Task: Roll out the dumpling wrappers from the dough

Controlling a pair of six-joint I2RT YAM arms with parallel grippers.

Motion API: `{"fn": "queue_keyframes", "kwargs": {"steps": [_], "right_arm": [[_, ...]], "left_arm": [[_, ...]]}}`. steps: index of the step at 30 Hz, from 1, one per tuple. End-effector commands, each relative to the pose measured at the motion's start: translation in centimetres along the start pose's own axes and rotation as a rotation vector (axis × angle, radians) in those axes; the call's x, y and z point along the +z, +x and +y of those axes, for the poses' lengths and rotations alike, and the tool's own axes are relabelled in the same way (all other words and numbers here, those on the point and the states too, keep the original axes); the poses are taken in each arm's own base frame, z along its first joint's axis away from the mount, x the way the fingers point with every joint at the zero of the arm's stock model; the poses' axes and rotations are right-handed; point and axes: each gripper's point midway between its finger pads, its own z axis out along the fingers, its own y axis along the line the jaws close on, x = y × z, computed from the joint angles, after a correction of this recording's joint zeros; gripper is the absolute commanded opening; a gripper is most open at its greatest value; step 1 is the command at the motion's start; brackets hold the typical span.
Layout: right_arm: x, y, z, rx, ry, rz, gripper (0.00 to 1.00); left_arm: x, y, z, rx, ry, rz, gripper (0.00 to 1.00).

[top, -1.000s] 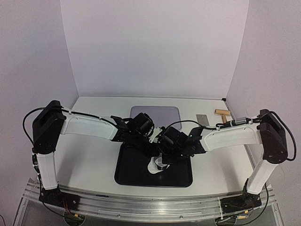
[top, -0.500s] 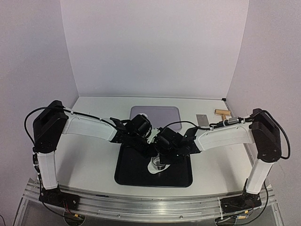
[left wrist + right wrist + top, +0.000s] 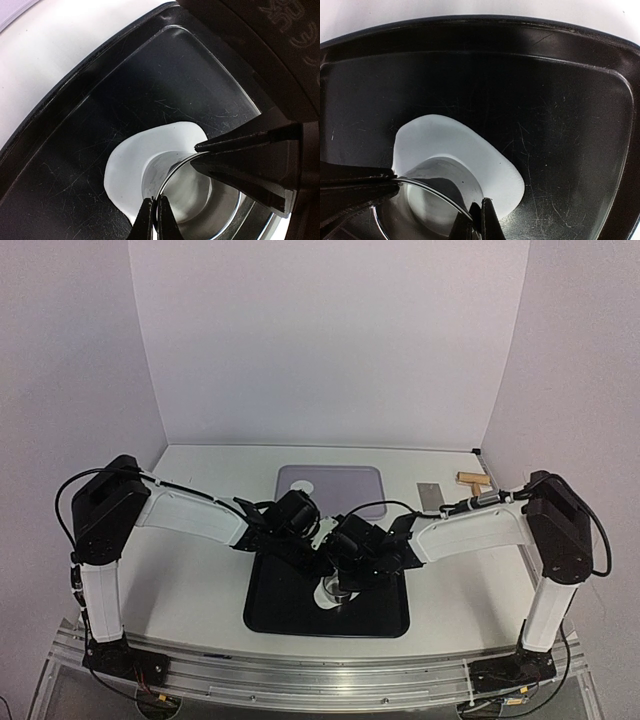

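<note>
Top view: both arms meet over the black tray (image 3: 270, 618), at the middle of the near edge of the table (image 3: 190, 580). Only a small bit of the dough (image 3: 324, 593) shows under them, so I cannot read its axis here. One wrapper (image 3: 305, 483) lies on the purple mat (image 3: 355, 480) by the far edge. Left wrist view: the left jaws are nearly closed and pinch the thin wall of the metal ring (image 3: 171, 171), which stands w/ its opening up on the dough. The right jaws pinch the rim approx. a quarter turn away. Right wrist view: same two grips from the other side. The dough is a flat, irregular sheet w/ its long axis diagonal in this view, upper left to lower right, and the ring covers its lower-left part. Step, in my judgement: cutting a disc. The next move prob. calls for an even press down by both arms, then a straight lift w/o tilt.
</note>
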Motion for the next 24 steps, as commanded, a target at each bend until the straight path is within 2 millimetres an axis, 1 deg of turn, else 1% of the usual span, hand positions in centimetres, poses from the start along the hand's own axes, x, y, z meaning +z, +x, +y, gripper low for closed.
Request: {"fn": "queue_keyframes", "kwargs": {"steps": [1, 8, 14, 20, 24], "right_arm": [[1.1, -0.6, -2.2, 0.038, 0.065, -0.029, 0.00], [2.5, 1.2, -3.5, 0.056, 0.090, 0.026, 0.00], [3.6, 3.1, -5.3, 0.072, 0.127, 0.071, 0.00], [4.2, 4.9, -7.0, 0.104, 0.165, 0.116, 0.00], [4.4, 5.7, -7.6, 0.131, 0.188, 0.138, 0.00]], "left_arm": [[1.5, 8.4, 3.3, -0.015, -0.093, 0.243, 0.00], [2.2, 11.2, 4.7, 0.009, -0.123, 0.279, 0.00], [2.6, 13.5, 5.9, 0.040, -0.155, 0.308, 0.00], [3.3, 14.0, 6.4, 0.042, -0.177, 0.331, 0.00], [3.9, 14.9, 6.8, 0.022, -0.181, 0.353, 0.00]]}}
